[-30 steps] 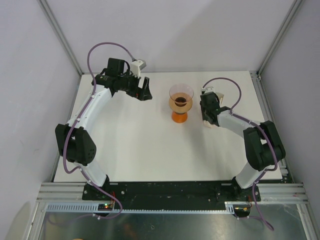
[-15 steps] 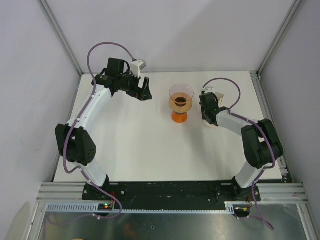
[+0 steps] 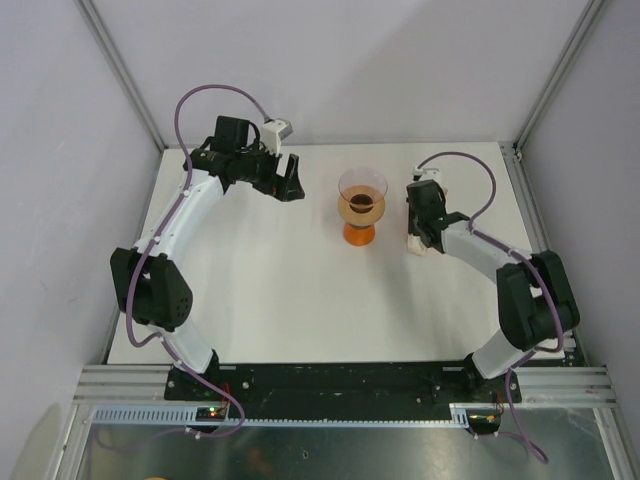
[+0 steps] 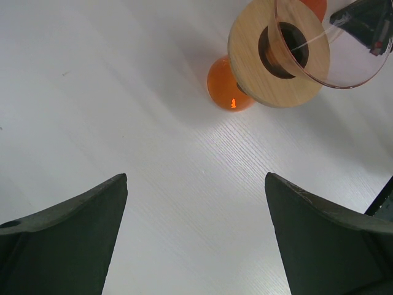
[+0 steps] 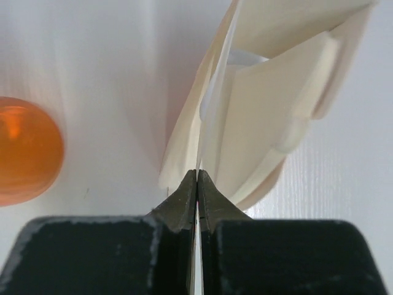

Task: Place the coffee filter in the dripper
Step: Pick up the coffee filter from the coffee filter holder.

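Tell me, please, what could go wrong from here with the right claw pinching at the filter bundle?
1. The right claw holds the coffee filter only by a thin edge at its tips, so the paper may slip or tear.
2. Other sheets of the bundle lie against it, so several may lift together.
3. The dripper perches on a wooden ring atop the orange beaker, and the open left claw is not steadying it; a nudge might tip it.

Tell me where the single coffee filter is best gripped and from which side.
Probably its thin edge nearest the right pincer, approached edge-on: the coffee filter shows as one sheet fanned slightly off the cream bundle, so only a narrow pinch separates it. That pincer is shut on that edge.
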